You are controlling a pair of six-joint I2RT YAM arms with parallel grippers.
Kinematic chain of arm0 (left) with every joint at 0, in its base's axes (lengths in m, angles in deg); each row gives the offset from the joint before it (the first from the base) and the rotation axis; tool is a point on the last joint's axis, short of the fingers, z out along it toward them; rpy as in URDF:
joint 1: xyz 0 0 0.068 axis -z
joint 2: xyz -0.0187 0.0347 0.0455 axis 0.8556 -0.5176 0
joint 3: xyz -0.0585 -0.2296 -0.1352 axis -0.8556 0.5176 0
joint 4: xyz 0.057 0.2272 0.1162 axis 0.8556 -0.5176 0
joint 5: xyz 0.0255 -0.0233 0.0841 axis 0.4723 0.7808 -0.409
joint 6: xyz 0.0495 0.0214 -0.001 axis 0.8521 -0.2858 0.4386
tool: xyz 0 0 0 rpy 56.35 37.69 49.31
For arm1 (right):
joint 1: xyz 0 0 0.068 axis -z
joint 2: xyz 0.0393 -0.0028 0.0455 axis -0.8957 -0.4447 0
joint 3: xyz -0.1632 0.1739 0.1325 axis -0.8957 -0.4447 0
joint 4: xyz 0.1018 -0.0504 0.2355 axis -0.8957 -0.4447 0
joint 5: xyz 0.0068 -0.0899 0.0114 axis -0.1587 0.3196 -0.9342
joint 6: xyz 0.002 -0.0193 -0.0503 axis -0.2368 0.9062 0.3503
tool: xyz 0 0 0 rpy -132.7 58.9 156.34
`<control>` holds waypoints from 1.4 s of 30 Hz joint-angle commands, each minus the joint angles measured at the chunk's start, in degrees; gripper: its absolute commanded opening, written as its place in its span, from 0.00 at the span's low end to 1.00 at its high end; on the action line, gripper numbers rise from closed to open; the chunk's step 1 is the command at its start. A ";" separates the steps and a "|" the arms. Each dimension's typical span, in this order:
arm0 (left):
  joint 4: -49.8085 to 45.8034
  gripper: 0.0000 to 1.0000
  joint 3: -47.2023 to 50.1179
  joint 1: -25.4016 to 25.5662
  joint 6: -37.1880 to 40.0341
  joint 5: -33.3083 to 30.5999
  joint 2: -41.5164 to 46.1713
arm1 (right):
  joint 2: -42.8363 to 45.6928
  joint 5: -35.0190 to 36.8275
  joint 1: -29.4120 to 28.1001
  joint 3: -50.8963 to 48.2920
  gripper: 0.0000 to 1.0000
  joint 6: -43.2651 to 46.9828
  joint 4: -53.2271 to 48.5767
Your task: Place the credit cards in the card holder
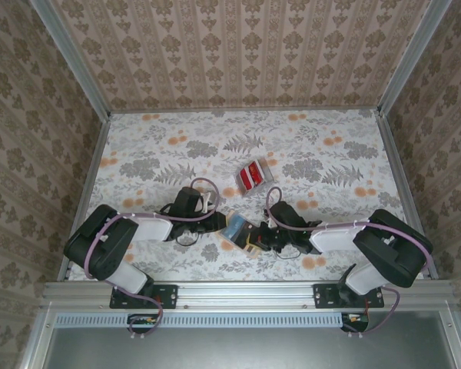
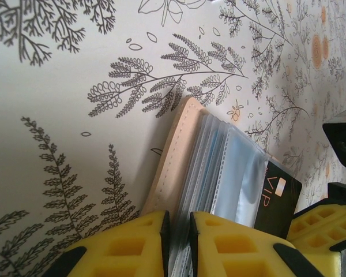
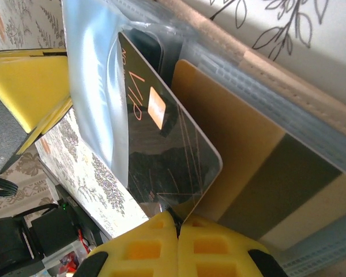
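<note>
The tan card holder (image 1: 235, 227) lies open between the two arms, its clear sleeves fanned out. My left gripper (image 2: 179, 222) is shut on a few of those sleeves (image 2: 216, 167), right beside the tan cover (image 2: 174, 156). My right gripper (image 3: 177, 222) is shut on the corner of a black card marked VIP (image 3: 161, 156); the card's far end sits inside a clear sleeve (image 3: 92, 86). A gold card with a dark stripe (image 3: 259, 190) sits in the sleeve behind it. The red credit cards (image 1: 249, 177) lie in a clear box farther back on the table, apart from both grippers.
The floral tabletop (image 1: 154, 154) is walled in by patterned panels on three sides, with metal rails along the edges (image 1: 84, 192). Both arm bases stand at the near rail. The two grippers work close together, nearly fingertip to fingertip.
</note>
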 commanded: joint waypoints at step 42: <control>-1.16 0.20 0.91 1.15 -1.90 -1.61 -0.94 | -1.73 2.47 6.33 3.26 0.19 8.78 -2.98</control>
